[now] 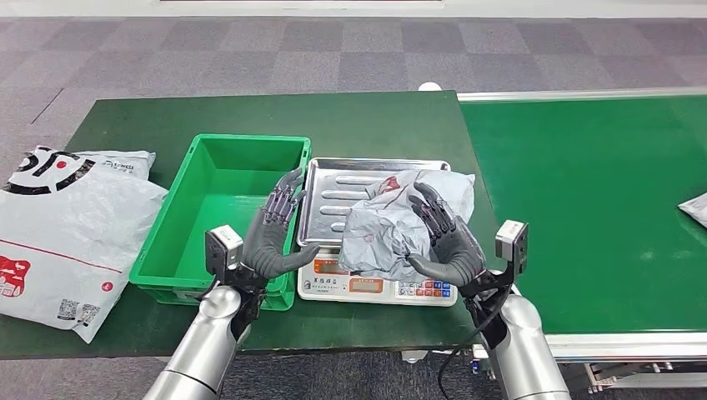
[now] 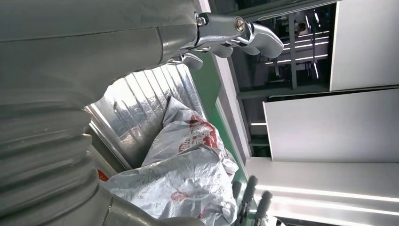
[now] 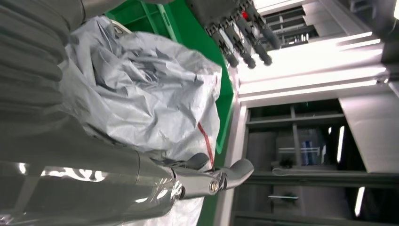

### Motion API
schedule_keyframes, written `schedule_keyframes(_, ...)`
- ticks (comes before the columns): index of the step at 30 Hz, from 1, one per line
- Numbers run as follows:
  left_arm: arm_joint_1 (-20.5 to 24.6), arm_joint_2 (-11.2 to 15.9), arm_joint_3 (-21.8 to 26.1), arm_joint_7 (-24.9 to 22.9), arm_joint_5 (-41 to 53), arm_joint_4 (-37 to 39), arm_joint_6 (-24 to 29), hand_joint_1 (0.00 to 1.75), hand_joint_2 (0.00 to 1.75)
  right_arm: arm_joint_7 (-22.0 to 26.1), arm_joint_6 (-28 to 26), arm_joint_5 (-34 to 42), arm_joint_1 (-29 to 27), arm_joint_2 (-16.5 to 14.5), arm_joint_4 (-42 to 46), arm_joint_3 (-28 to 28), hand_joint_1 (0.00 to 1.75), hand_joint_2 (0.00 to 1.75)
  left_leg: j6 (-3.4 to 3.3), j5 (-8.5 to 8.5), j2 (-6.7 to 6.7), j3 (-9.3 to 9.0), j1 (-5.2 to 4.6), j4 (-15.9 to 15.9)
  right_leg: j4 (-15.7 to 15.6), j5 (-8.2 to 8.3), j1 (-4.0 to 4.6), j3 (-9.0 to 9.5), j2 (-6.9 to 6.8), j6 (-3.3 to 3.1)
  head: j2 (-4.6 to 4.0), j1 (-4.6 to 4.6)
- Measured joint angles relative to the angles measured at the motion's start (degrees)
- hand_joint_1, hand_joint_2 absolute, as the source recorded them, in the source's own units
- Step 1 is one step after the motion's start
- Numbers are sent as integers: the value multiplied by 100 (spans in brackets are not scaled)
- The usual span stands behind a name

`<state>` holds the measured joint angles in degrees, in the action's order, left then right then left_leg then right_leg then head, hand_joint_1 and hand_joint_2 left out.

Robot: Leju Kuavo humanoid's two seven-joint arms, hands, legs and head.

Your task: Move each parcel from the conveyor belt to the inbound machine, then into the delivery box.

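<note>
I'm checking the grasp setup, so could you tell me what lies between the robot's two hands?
In the head view, the crumpled grey parcel on the scale's metal tray lies between the left hand and the right hand.

Two silver cylindrical forearms end in dark grey, many-fingered hands, the left hand (image 1: pixel 273 236) and the right hand (image 1: pixel 443 240), each with black segmented fingers. A small grey camera box sits at each wrist, and a black cable loops beside the right forearm. In the wrist views, grey ribbed covers and polished metal finger links with visible screws appear.

Parcel (image 1: pixel 392 225) on scale (image 1: pixel 333 196), crate (image 1: pixel 167 250) left.
</note>
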<state>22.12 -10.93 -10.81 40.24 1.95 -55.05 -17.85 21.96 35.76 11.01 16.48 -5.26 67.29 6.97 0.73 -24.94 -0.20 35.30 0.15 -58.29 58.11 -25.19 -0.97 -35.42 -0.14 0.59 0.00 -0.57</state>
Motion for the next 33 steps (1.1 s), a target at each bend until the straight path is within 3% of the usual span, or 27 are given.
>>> schedule_keyframes(7,-1,0,-1,0,0,-18,23,0,175,-353,-541,332,141,-46,-254,51,0,175,0,0,-1,0,0,0,0,1,-1,1,-1,0,0,0)
schedule_keyframes(13,-5,0,-1,0,0,-35,69,0,175,383,-1701,-566,267,-50,-255,106,0,175,0,0,-1,0,0,0,0,0,0,1,-1,0,0,0)
schedule_keyframes(18,-5,0,-1,0,0,-37,68,0,175,923,-2080,-838,284,-57,-59,145,0,175,0,0,-1,0,0,0,0,0,0,-1,-1,0,0,0)
schedule_keyframes(23,-5,-1,-1,0,-1,-38,67,0,175,1099,-2281,-978,283,-66,63,168,0,175,0,0,-1,0,0,0,0,0,0,-1,-1,0,0,0)
schedule_keyframes(28,-4,-16,-3,0,0,-36,54,0,175,1722,-3494,-1684,300,-68,409,137,0,175,0,0,0,-1,-1,-2,0,0,-1,-2,-1,0,0,0)
schedule_keyframes(33,72,-69,-8,0,-13,49,110,0,175,1832,-4722,-1902,381,-50,761,-306,0,175,0,0,-1,-1,-1,-4,0,1,-2,-3,-2,1,0,0)
